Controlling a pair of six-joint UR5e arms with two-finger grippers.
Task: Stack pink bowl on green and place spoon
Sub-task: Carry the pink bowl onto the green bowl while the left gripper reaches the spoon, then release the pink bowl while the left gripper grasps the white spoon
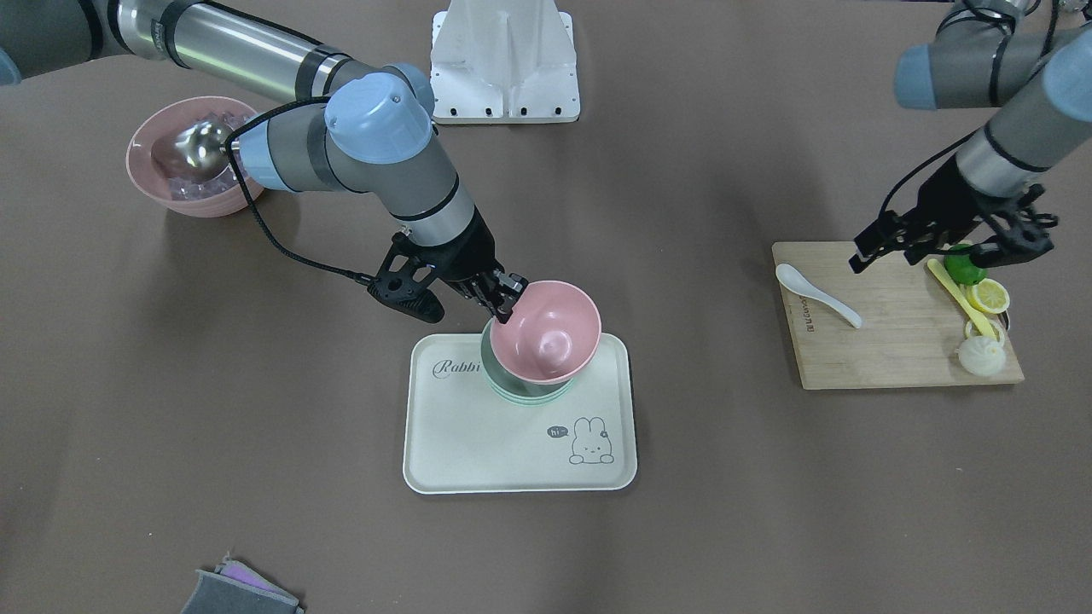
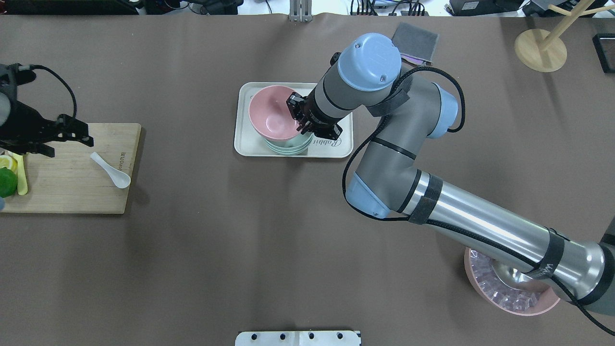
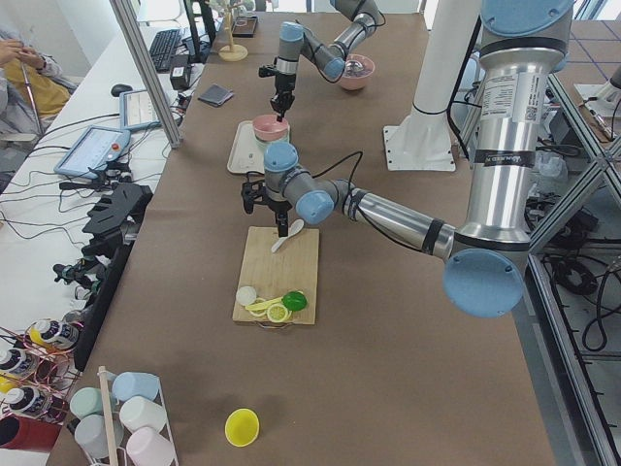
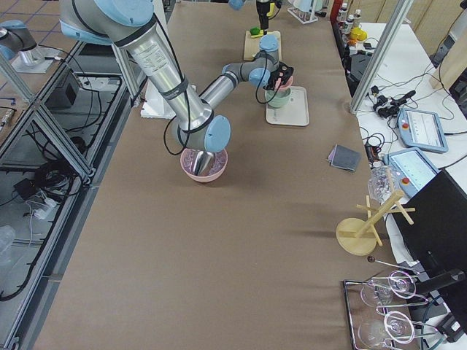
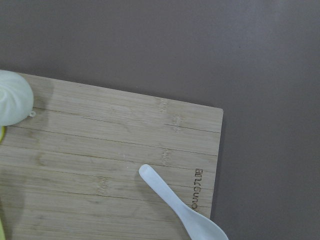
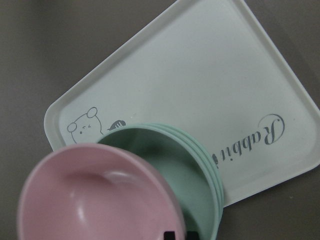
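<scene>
**A:** Stacking finished?

**B:** Not quite, by the look of it. Gripping the pink bowl [image 1: 546, 333] by its rim with the right claw [image 1: 505, 300], clamped on it. Held tilted and off-centre over the green bowl [image 1: 529, 394] on the tray [image 1: 478, 443]. Overlapping the green rim on one side, not seated level inside. Cannot tell whether touching it yet.

**A:** One green bowl only?

**B:** Hard to say. Several green rims visible in the right wrist view, so possibly a small nest of them.

**A:** And the spoon?

**B:** Untouched. Lying flat on the cutting board [image 1: 896, 350], near the edge facing the tray and well apart from the tray itself. Hovering above that board with the left claw [image 2: 67, 144], fingers apart and empty.

**A:** So, what remains?

**B:** Judging from this: level the pink bowl, lower into the green, release, pull clear. Then close on the spoon, carry across the tabletop [image 1: 256, 426] and set down, presumably in the stacked bowl, though not spelled out in the task.

**A:** Progress overall?

**B:** Carry done, release pending. Spoon half not begun.
</scene>
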